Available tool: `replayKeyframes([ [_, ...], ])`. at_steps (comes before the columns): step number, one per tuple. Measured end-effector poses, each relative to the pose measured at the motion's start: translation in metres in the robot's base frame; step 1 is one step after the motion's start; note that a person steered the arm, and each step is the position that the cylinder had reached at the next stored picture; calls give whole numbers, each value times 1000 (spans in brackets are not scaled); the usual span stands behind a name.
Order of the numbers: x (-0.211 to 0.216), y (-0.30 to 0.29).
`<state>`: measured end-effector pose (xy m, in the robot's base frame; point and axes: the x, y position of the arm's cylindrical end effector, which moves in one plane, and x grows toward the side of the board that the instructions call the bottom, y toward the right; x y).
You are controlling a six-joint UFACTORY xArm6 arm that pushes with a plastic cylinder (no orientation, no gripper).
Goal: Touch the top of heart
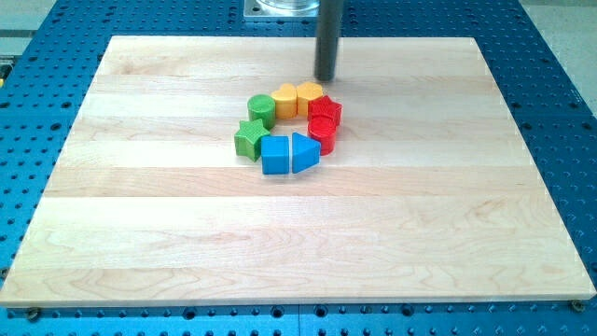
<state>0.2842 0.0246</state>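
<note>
My tip (325, 78) is at the lower end of the dark rod, near the view's top centre. It stands just above and slightly right of the yellow hexagon (310, 96), with a small gap between them. The hexagon sits at the top of a ring of blocks. Left of it is the yellow heart, then a green cylinder (262, 110). A green star (249, 138) is at the ring's left. A blue cube (275, 155) and a blue triangle (304, 152) form the bottom. A red star (326, 112) and a red cylinder (323, 133) form the right side.
The blocks lie on a pale wooden board (140, 233) set on a blue perforated table (560, 75). A grey metal base (280, 7) shows at the view's top, behind the rod.
</note>
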Motion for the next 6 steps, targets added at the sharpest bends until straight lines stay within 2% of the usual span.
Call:
replayKeyframes([
  [1, 21, -26],
  [2, 30, -27],
  [4, 23, -39],
  [6, 40, -61],
])
